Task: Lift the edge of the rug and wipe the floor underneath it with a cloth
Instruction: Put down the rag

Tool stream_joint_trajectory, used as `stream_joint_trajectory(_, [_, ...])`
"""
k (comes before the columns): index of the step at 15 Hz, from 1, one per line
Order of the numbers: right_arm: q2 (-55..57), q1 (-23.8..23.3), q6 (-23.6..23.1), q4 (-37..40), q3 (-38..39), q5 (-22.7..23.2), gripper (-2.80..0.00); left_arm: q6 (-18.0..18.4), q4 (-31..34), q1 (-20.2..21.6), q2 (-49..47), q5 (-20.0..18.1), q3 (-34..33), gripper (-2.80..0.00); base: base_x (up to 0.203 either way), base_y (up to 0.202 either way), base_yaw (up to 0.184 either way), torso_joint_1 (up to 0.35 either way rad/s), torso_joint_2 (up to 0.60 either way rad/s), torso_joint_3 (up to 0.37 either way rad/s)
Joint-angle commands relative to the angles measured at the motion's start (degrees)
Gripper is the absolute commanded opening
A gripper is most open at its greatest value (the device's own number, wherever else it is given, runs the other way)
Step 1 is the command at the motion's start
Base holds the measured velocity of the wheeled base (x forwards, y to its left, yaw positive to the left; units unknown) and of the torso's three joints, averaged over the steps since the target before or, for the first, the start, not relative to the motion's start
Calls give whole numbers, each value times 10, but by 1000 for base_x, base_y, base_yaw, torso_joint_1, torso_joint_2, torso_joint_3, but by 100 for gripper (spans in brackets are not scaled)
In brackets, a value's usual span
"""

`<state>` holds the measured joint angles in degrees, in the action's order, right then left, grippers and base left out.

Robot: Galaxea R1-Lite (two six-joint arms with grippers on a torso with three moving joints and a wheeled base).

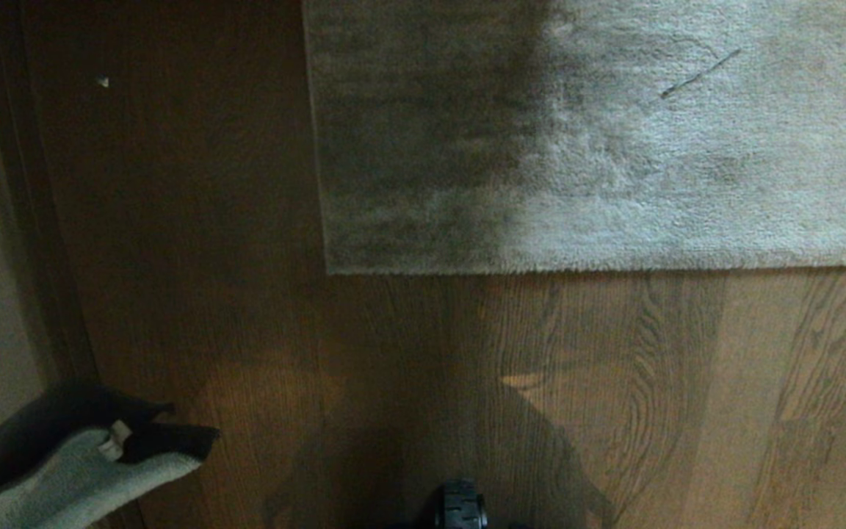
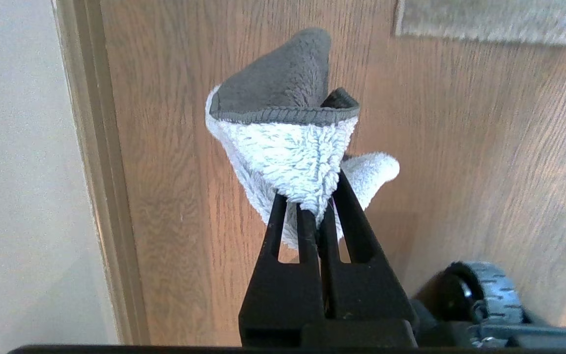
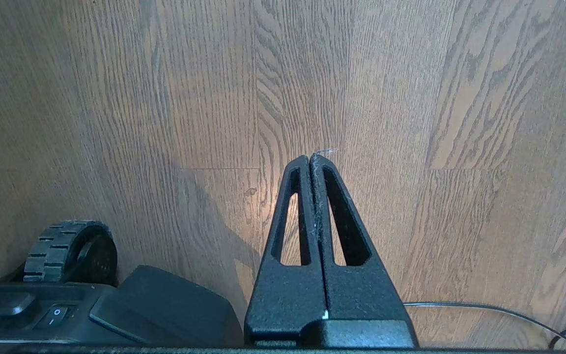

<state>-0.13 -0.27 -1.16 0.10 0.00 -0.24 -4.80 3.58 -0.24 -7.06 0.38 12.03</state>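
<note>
The left gripper (image 2: 312,209) has its black fingers clenched on the plush, dark-hemmed cloth (image 2: 290,147), bunched above their tips over the grained wood floor (image 1: 614,382), the rug edge (image 1: 599,266) lying beyond, while the right gripper (image 3: 311,160) is pressed closed, empty.

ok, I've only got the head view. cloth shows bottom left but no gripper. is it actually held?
Observer: Yes. Left gripper is shut on the cloth, bunched above the fingertips.
Operator: Right arm?
Observer: Right gripper is shut, holding nothing, over bare floor.
Operator: Anything near it?
Observer: A thin cable lies on the floor beside it, and a base wheel on the other side.
</note>
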Motion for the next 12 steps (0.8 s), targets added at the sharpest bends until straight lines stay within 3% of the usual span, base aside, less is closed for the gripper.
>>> stream_joint_trajectory(1, [1,0,-1,0,0,0,-280,-7,-13,-3,-88,1,28,-280,0,0,0,0,0,0])
stream_joint_trajectory(12, [1,0,0,0,0,0,-280,-17,-302,-34,-414,-2,53,-280,0,0,0,0,0,0])
